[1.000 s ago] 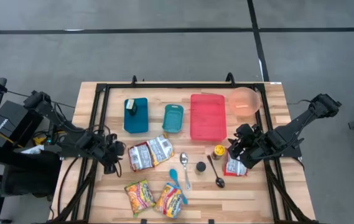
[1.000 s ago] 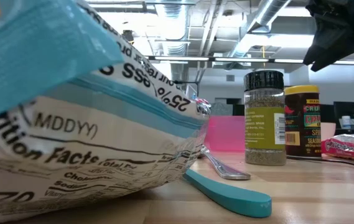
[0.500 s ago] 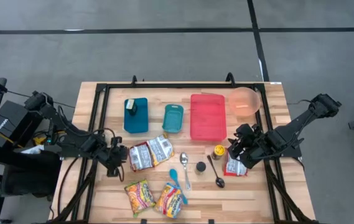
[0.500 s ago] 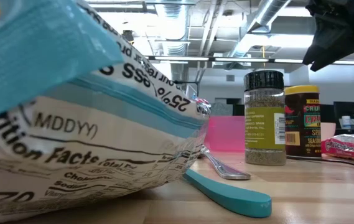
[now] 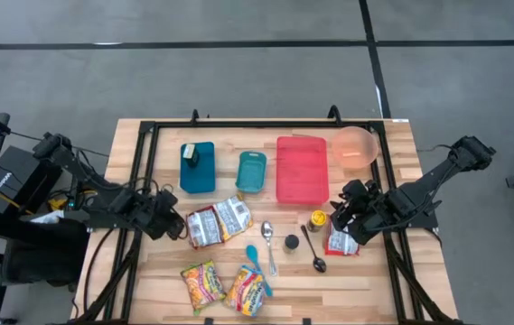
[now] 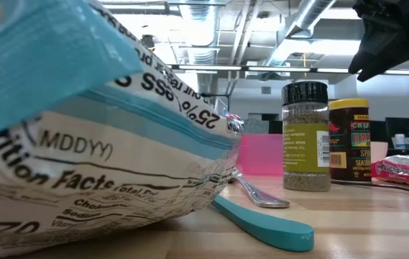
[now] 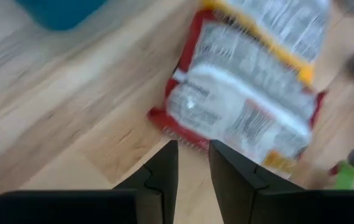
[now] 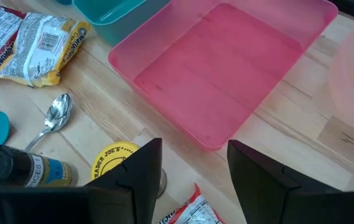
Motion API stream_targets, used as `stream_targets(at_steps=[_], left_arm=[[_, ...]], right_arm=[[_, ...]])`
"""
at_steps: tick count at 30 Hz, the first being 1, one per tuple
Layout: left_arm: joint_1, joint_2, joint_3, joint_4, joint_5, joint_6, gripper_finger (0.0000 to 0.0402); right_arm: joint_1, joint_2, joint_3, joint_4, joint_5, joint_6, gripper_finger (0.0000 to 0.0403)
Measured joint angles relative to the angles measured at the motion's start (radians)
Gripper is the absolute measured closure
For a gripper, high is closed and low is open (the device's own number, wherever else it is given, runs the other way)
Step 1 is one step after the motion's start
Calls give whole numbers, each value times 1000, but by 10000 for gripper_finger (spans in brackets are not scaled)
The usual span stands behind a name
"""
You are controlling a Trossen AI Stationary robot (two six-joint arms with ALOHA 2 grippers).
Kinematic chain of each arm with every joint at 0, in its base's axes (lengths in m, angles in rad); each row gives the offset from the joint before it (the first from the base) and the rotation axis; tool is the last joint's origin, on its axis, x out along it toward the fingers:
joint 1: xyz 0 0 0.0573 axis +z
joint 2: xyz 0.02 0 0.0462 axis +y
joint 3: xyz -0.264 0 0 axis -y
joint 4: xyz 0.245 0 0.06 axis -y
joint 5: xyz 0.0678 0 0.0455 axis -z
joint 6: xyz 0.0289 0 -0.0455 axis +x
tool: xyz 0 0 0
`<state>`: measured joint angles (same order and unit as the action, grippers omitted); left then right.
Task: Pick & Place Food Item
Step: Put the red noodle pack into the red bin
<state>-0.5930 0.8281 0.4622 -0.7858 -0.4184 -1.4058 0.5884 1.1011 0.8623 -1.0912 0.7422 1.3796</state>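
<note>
A red-edged silvery food packet [image 5: 202, 226] lies flat on the wooden table beside a yellow-edged one [image 5: 234, 215]. My left gripper [image 5: 172, 222] hovers just left of the red-edged packet, its fingers a narrow gap apart and empty. In the left wrist view the packet's near edge [image 7: 183, 138] lies just past the gripper [image 7: 192, 148]. My right gripper [image 5: 342, 213] is open and empty above the table, between a yellow-lidded jar [image 5: 318, 218] and a small red packet [image 5: 341, 242]. It also shows in the right wrist view [image 8: 194, 149].
Two colourful packets [image 5: 225, 285] lie near the front edge. Spoons [image 5: 268, 242], a teal spoon [image 5: 255, 258] and a dark-lidded spice jar [image 5: 291, 242] are mid-table. Two teal containers [image 5: 197, 167], a pink tray [image 5: 302, 169] and a pink bowl [image 5: 356, 146] stand at the back.
My left gripper went a little toward the red-edged packet, then drew back slightly toward the table's left edge. The packets have not moved.
</note>
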Motion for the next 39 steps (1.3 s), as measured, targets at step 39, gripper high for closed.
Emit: stream_targets(at_steps=[39], left_arm=[[2,-409,-325,389,169,-367,317]], right_arm=[[0,0,0,60,-35,-151,226]])
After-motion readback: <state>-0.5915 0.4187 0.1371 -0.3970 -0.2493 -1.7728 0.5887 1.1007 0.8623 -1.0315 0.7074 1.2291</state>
